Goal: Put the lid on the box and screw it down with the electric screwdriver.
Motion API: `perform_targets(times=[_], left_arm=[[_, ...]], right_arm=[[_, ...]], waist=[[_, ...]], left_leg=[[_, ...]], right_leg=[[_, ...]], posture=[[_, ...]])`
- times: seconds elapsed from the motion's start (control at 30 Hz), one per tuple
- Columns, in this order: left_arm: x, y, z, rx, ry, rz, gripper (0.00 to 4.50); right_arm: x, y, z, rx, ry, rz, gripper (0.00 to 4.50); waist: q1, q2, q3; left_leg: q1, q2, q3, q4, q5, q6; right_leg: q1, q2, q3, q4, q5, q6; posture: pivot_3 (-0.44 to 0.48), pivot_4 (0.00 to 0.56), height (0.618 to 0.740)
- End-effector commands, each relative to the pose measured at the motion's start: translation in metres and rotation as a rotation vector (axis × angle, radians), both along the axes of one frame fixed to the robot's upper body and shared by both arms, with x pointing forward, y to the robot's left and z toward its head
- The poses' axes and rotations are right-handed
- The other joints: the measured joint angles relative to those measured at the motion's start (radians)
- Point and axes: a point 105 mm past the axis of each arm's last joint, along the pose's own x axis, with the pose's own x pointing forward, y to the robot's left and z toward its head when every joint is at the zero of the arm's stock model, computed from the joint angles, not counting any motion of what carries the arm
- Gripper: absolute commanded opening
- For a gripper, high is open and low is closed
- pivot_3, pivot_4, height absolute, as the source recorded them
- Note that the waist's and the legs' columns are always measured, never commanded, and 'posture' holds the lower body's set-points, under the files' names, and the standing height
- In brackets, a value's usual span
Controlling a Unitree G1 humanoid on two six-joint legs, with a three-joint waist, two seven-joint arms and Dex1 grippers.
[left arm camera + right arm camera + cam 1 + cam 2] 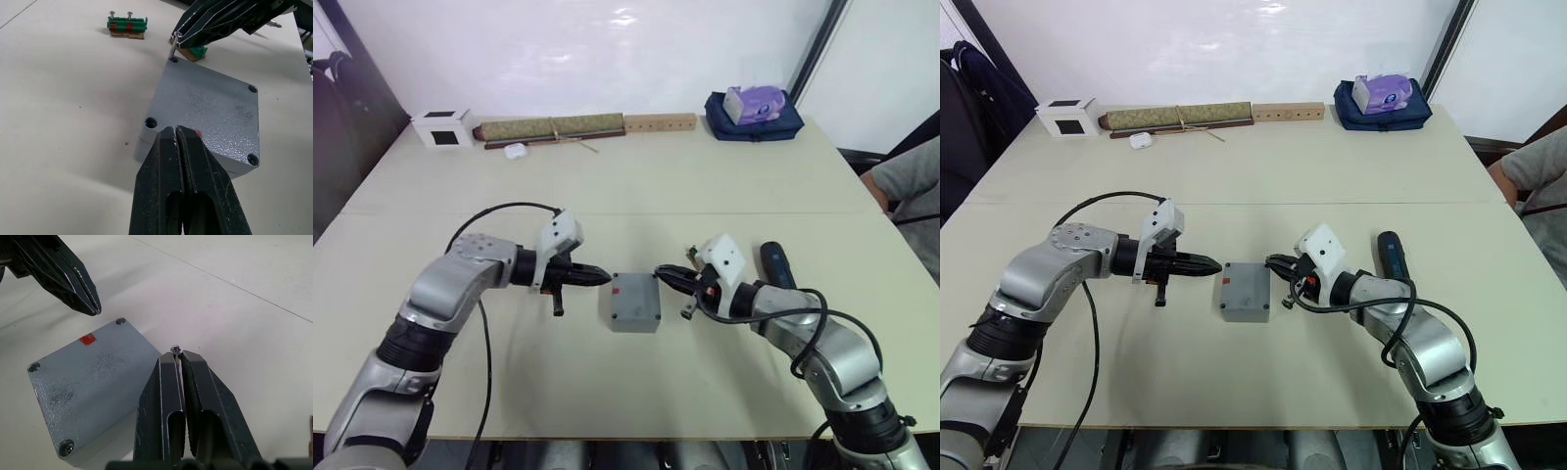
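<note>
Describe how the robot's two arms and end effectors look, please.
Both arms have silver-grey metal segments with black joints and loose black cables. A white housing sits at each wrist. The left end effector and the right end effector each have two tapered black fingers.

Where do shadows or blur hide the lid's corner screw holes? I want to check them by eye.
Left wrist view: lid evenly lit, three holes sharp, the far corner partly behind the right gripper's screw. Right wrist view: right gripper pinches a screw and covers one corner. Left eye view: holes too small to judge.
</note>
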Motion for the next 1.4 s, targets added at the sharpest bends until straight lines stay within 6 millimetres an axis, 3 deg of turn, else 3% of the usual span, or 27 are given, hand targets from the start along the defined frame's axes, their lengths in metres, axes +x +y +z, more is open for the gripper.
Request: perform_targets(times=[0.03,1.4], left_arm=[[-0.003,-0.003,0.01,-0.007,-0.042,-0.026,0.0],[0.001,-0.006,0.011,-0.019,-0.042,-0.024,0.0]], right_arm=[[-0.007,0.006,0.002,0.008,-0.005,0.042,0.03],[-0.01,0.004,0.012,0.04,-0.034,0.041,0.03]], waist=[[0.0,0.0,0.0],[0.0,0.0,0.0]], left_leg=[[0.0,0.0,0.0,0.0,0.0,0.0],[0.0,0.0,0.0,0.0,0.0,0.0]], right_leg=[[0.0,0.0,0.0,0.0,0.0,0.0],[0.0,0.0,0.0,0.0,0.0,0.0]], posture=[[0.0,0.15,0.74],[0.0,0.15,0.74]])
